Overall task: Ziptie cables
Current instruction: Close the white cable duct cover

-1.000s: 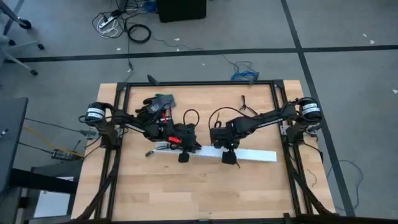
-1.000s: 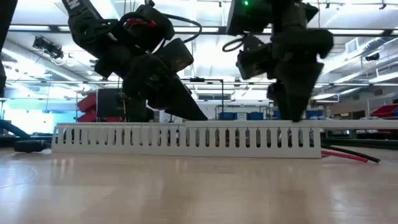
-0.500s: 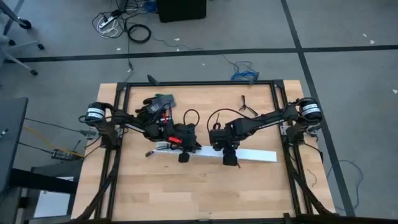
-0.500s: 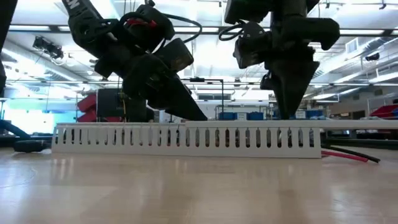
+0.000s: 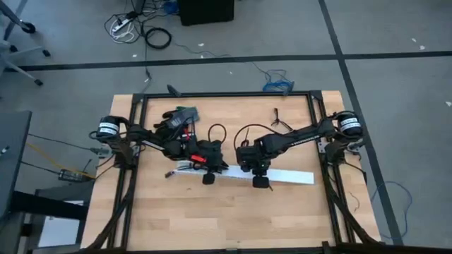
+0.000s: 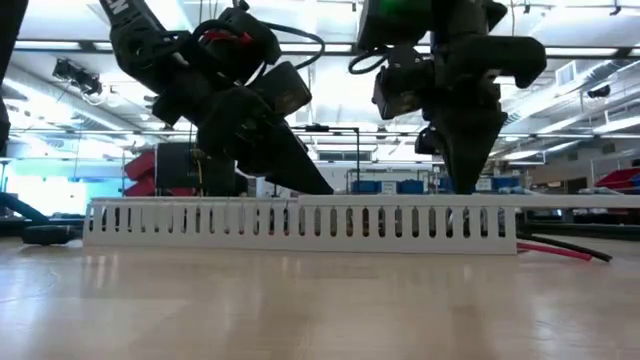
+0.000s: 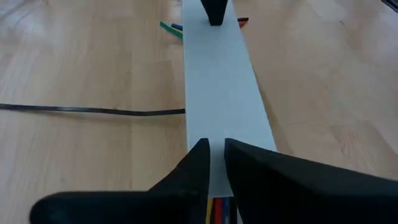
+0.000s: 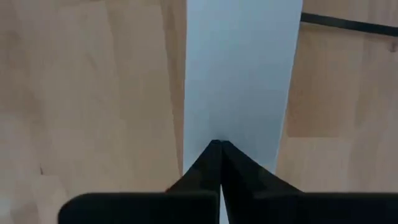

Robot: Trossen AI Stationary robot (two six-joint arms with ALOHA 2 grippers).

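Table top (image 5: 212, 212): pale wood, grain visible, smooth with a slight sheen. Slotted channel (image 6: 300, 222): white plastic, its cover (image 7: 221, 93) smooth and matt. Ziptie (image 7: 93, 111): thin black plastic strap. Gripper fingers (image 8: 214, 168): matt black. Table frame (image 5: 226, 94): black metal.

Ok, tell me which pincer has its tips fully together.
The right pincer: its dark tips meet over the long white slotted plastic channel. The left pincer shows a narrow gap.

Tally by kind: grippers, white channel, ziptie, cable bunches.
Grippers: 2, left gripper and right gripper, both over the channel
White channel: 1
Ziptie: 1
Cables: 1 bunch
Total: 5
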